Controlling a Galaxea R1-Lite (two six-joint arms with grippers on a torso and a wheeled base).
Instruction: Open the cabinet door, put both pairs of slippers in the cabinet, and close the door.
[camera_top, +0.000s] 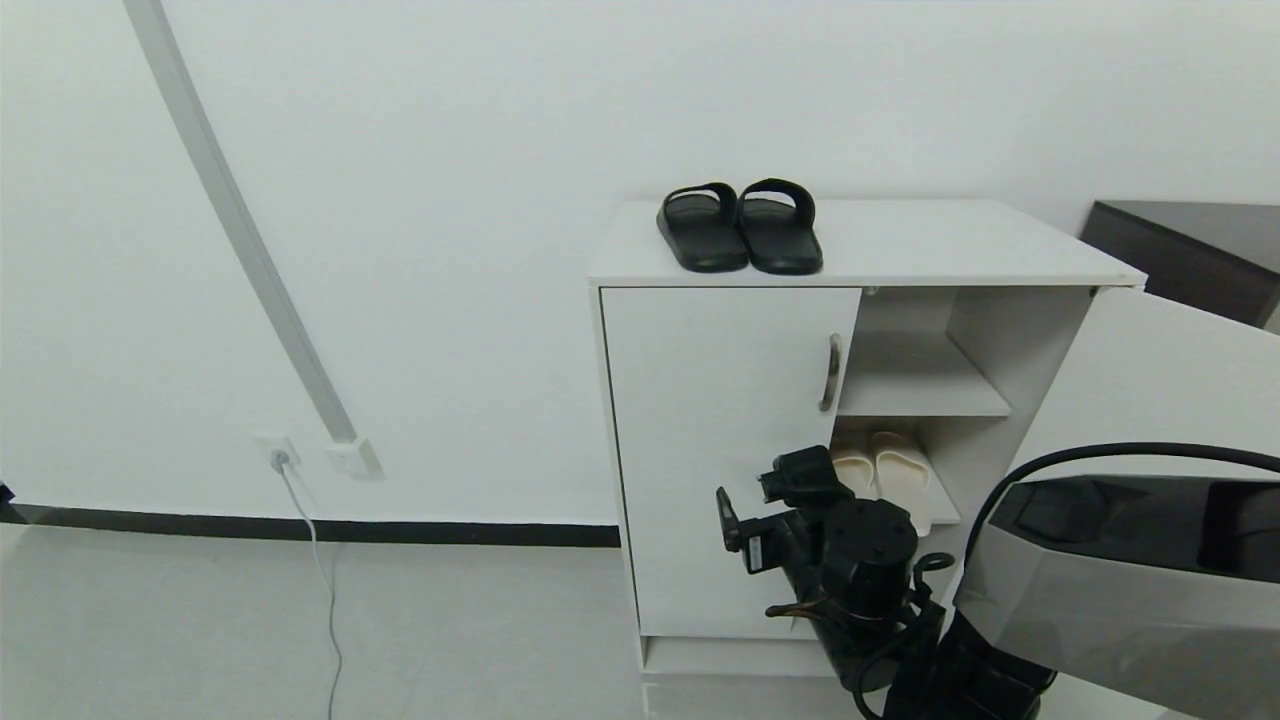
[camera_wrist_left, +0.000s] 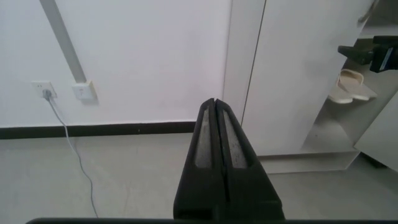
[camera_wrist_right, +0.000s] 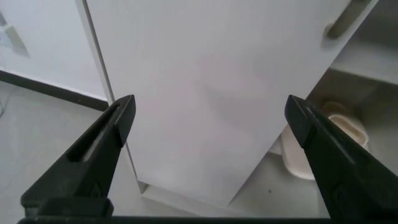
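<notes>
**Black slippers (camera_top: 740, 228) on top of the cabinet (camera_top: 950, 245), pale slippers (camera_top: 885, 475) inside**

We see the black pair side by side on the cabinet's top, well above the right tool (camera_wrist_right: 208, 112). That tool hangs low in front of the closed left door (camera_top: 720, 420), its fingers spread wide with nothing between them. The pale pair lies on the lower shelf (camera_top: 948, 512) behind the open right door (camera_top: 1150, 380), near the right tool and off to its side. The left tool (camera_wrist_left: 214, 102) sits farther back from the cabinet, fingers pressed together on nothing.
</notes>
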